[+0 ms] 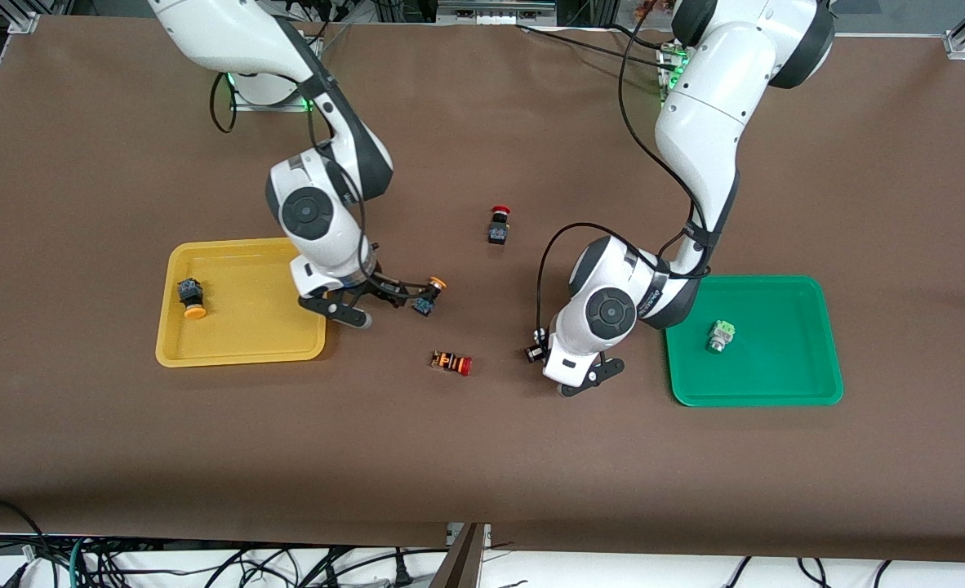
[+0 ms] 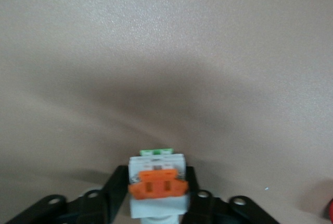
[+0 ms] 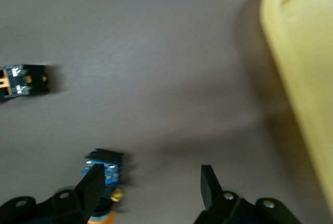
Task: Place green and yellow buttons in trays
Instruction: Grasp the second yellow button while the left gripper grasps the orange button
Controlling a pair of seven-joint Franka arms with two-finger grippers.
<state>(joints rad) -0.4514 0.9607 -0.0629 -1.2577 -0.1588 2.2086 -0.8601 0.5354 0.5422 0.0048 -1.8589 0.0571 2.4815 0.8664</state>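
Note:
My left gripper (image 1: 536, 353) is low over the table between the green tray (image 1: 809, 392) and a striped switch. It is closing on a silver-white button with an orange block (image 2: 157, 185). A silver-white, light-green button (image 1: 720, 336) lies in the green tray. My right gripper (image 1: 407, 292) stands open just off the yellow tray (image 1: 242, 349). A black button with a yellow-orange cap (image 1: 429, 296) lies below one fingertip (image 3: 93, 179), not gripped. Another black yellow-capped button (image 1: 191, 298) lies in the yellow tray.
A black switch with a red cap (image 1: 499, 224) stands mid-table, farther from the front camera. An orange-striped switch with a red cap (image 1: 451, 363) lies between the two grippers, nearer to the front camera. The yellow tray's rim (image 3: 302, 52) shows in the right wrist view.

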